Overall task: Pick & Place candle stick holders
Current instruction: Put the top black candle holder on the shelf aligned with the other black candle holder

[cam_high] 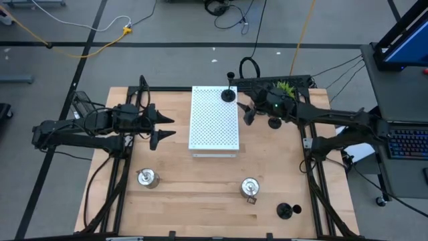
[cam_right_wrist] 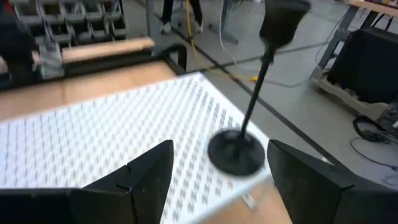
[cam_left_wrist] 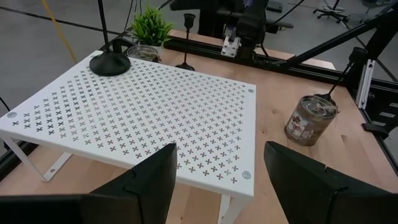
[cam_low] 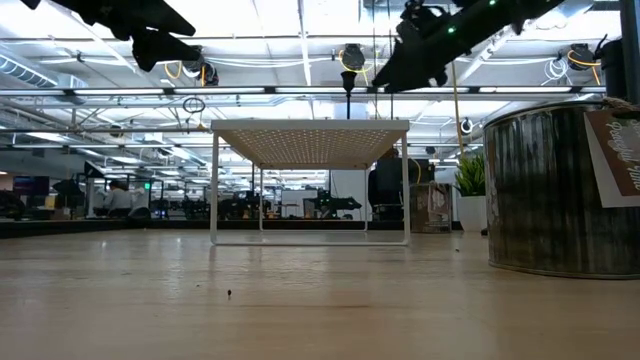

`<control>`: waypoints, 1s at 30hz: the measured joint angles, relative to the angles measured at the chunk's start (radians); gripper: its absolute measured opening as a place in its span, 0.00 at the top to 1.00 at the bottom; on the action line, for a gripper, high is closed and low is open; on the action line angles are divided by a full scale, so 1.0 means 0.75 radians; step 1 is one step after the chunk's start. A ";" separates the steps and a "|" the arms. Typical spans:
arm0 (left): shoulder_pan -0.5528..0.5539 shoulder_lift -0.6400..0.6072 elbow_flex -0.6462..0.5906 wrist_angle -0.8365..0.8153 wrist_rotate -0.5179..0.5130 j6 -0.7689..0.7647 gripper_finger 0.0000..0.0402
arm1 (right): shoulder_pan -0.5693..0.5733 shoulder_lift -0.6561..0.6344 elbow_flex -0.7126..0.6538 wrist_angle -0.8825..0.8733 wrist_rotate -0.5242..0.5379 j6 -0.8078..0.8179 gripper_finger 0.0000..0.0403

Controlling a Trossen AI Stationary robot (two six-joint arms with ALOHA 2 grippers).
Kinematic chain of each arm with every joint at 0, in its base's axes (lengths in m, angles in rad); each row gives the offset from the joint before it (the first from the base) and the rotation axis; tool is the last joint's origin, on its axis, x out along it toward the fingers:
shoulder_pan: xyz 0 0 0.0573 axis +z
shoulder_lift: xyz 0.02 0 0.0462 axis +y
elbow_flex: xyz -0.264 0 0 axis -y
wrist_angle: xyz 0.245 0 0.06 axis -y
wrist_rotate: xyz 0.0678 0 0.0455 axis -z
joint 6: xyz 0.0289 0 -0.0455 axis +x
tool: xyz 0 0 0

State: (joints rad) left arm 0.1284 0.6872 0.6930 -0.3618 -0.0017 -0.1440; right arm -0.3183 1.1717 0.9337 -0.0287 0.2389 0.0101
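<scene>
Nearest your low camera stands a squat shiny silver metal candle holder [cam_low: 552, 190] on the wooden desk [cam_high: 200, 181]; a second silver holder [cam_high: 147, 178] sits apart. One matte black thin-stemmed candle holder [cam_right_wrist: 239, 146] stands on the white perforated board [cam_high: 214, 120] at its far corner. Your right end effector [cam_high: 246, 111] hovers beside it, released. Your left end effector [cam_high: 165, 127] waits released opposite.

Bright overhead light; right wrist view blurred.
</scene>
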 joint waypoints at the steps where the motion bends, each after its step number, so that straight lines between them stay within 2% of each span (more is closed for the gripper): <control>1: 0.000 0.000 0.000 0.000 0.000 0.000 0.38 | 0.000 -0.025 0.000 -0.040 0.001 -0.006 0.38; 4: 0.000 0.000 0.000 0.000 0.000 -0.005 0.38 | 0.000 -0.117 0.000 -0.168 0.009 -0.003 0.38; 9: 0.000 0.000 0.000 0.000 0.000 -0.010 0.38 | 0.000 -0.273 0.000 -0.313 0.099 0.053 0.38; 16: 0.000 0.000 0.000 0.000 0.000 -0.009 0.38 | -0.001 -0.437 0.000 -0.498 0.099 0.081 0.38; 23: 0.000 0.000 0.000 0.000 0.000 -0.010 0.38 | -0.001 -0.541 0.000 -0.691 0.099 0.200 0.38; 30: 0.000 0.000 -0.001 0.000 -0.001 -0.012 0.38 | -0.001 -0.560 0.000 -0.940 0.096 0.366 0.38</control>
State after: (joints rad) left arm 0.1284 0.6872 0.6926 -0.3618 -0.0021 -0.1528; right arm -0.3187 0.7518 0.9337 -0.7338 0.3105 0.2848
